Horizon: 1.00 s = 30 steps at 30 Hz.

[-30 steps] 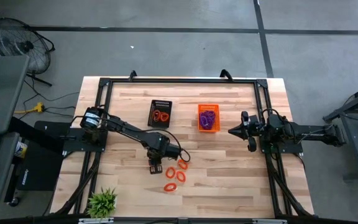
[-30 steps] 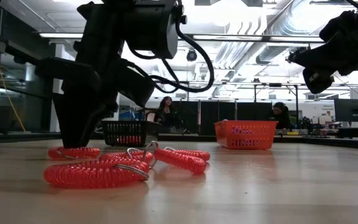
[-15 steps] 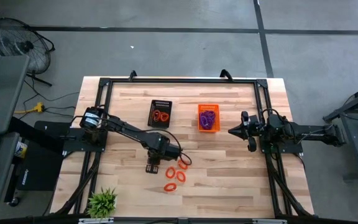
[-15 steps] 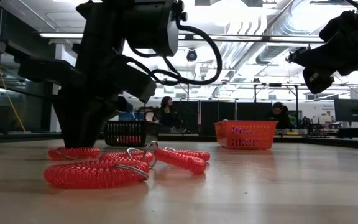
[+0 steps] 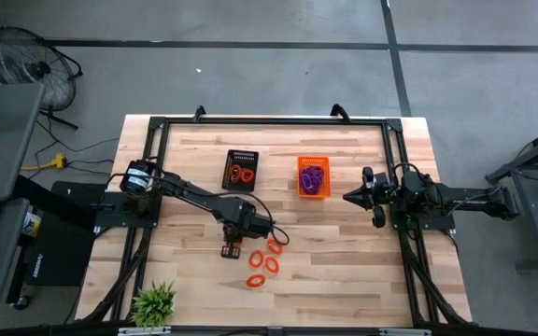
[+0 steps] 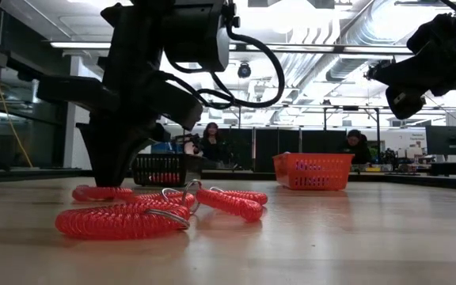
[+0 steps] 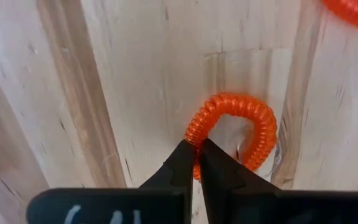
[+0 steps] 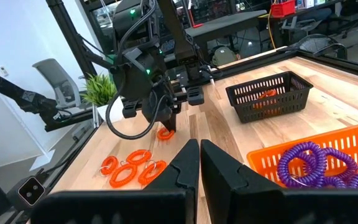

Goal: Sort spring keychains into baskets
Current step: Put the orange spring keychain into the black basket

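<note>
Over the table's middle, nearer the front edge, my left gripper (image 5: 233, 251) points down and is shut on an orange-red spring keychain (image 7: 235, 123). Four more orange-red keychains (image 5: 267, 264) lie on the wood just to its right. At the far middle stand a black basket (image 5: 240, 172) holding orange-red keychains and an orange basket (image 5: 313, 177) holding purple ones (image 8: 309, 165). At the right, my right gripper (image 5: 347, 198) hovers shut and level, holding nothing. My left gripper pinches one side of the keychain's coiled loop (image 7: 195, 132) between its two fingertips. The fingers (image 7: 180, 163) come from above, pointing down, and lie across the coil. The rest of the loop lies flat on the table (image 6: 101, 192).
A small potted plant (image 5: 153, 303) stands at the table's near left corner. A black frame rail (image 5: 269, 121) runs along the table's far edge and down both sides. People sit in the room beyond the table (image 6: 210, 142). Bare wood lies in front of the right arm.
My left gripper has stayed over the keychain, rolled a little about its downward axis, and shut its fingers on the coil. In the low view the gripped keychain has slid slightly along the table.
</note>
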### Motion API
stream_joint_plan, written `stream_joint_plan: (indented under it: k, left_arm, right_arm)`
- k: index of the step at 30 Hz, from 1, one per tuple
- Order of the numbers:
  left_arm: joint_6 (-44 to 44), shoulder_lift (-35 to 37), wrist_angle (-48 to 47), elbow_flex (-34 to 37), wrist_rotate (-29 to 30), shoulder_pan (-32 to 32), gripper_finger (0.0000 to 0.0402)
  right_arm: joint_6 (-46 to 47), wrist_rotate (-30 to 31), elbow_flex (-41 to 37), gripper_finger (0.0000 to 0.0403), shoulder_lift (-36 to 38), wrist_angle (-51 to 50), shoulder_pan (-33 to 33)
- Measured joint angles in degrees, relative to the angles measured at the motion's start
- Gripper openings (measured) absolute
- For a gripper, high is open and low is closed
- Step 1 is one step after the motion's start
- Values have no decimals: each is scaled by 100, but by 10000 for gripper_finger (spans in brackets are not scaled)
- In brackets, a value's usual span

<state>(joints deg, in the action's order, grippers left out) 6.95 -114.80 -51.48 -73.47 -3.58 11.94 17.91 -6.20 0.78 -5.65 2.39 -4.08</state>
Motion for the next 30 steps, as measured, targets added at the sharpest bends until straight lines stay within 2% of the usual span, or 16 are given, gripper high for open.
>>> stream_joint_plan:
  k: [10,19,25,27,30]
  left_arm:
    - [677,74,-410,-462,54,4,11]
    - [1286,494,-143,-939,104,-2,11]
    - [1621,718,-88,-956,470,-209,11]
    - [1666,873,-483,-905,556,-326,11]
    - [1729,1010,-317,-951,742,-542,11]
  right_arm:
    - [-2,2,0,11,-2,0,-1]
    - [0,0,0,11,0,4,-2]
    - [0,1,0,11,2,0,0]
    - [1,0,0,11,4,2,0]
    - [0,2,0,11,2,2,-2]
